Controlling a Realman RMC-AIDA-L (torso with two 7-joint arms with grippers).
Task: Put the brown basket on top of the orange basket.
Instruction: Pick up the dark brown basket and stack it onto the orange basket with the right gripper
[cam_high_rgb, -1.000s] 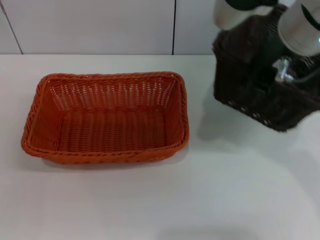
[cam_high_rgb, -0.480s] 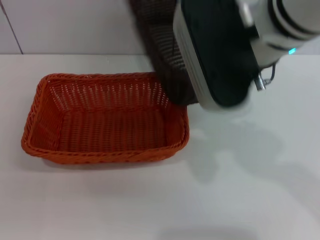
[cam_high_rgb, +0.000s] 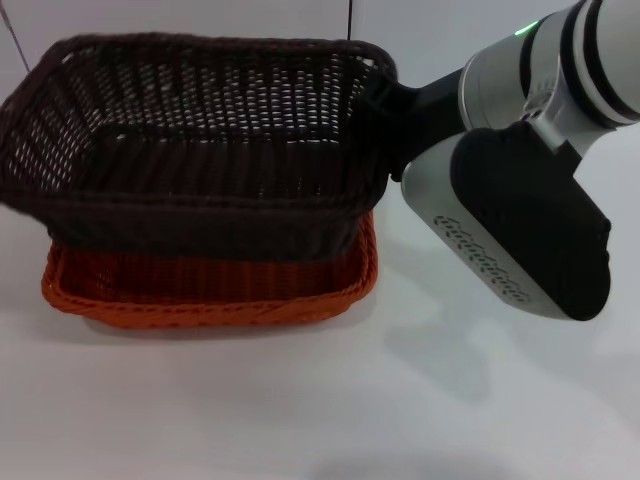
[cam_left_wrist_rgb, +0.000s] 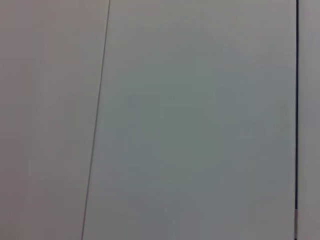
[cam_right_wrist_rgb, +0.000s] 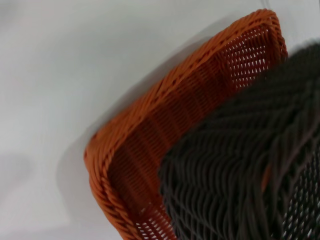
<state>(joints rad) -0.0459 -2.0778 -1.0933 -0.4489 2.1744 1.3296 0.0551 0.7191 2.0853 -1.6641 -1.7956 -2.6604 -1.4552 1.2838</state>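
Note:
The brown basket (cam_high_rgb: 200, 150) hangs upright just above the orange basket (cam_high_rgb: 200, 297), covering most of it and slightly tilted. Only the orange basket's front wall and rim show under it. My right gripper (cam_high_rgb: 386, 100) grips the brown basket at its right rim and carries it. In the right wrist view the brown basket's weave (cam_right_wrist_rgb: 240, 170) sits over a corner of the orange basket (cam_right_wrist_rgb: 165, 120); I cannot tell if they touch. My left gripper is out of view; the left wrist view shows only wall.
The orange basket is on a white table (cam_high_rgb: 300, 410) in front of a white panelled wall (cam_left_wrist_rgb: 175, 100). My right arm's bulky forearm (cam_high_rgb: 577, 78) hangs over the table just right of the baskets.
My right arm has swung the brown basket from the far right across to the left, so it now sits over the orange basket and hides most of it.

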